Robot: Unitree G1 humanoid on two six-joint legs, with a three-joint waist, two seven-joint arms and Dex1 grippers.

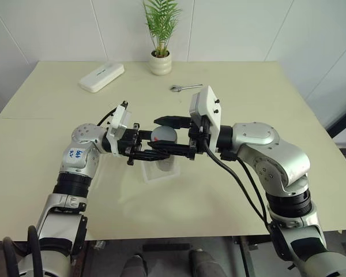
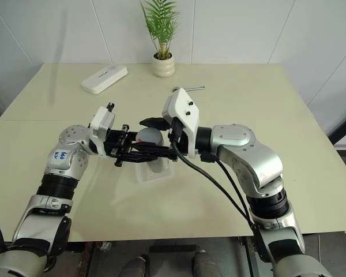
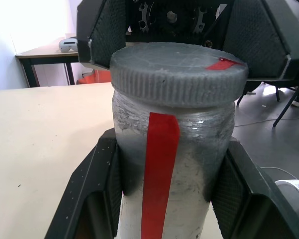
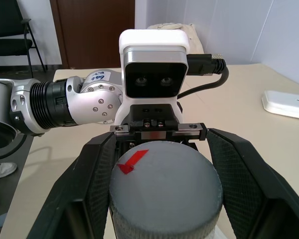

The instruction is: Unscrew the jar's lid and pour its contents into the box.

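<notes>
The jar (image 3: 169, 174), a silvery cylinder with a red stripe down its side, is held above the table (image 1: 248, 190) at the middle of the scene, between your two grippers, with the clear box (image 1: 160, 171) on the table just below it. Your left gripper (image 1: 153, 151) reaches in from the left with its fingers closed around the jar's body. Your right gripper (image 1: 167, 134) reaches in from the right with its fingers closed on the lid (image 1: 163, 135).

From the head views you see only the grey lid top with its red mark, the arms meeting over the box, and the jar's lower part showing below the fingers. The left wrist view gives you what they lack: the ribbed edge of the lid seated on the jar, the red stripe running along the body, and the black pads pressed to either side of the body. The right wrist view looks across the lid's flat top, its red mark pointing away toward the left wrist camera, with one finger on each side of the rim.

The jar stands upright, long axis vertical, lid uppermost.

At the far side of the table stand a white oblong device (image 1: 101, 77), a potted plant (image 1: 161, 36) and a small wrench (image 1: 185, 88).
</notes>
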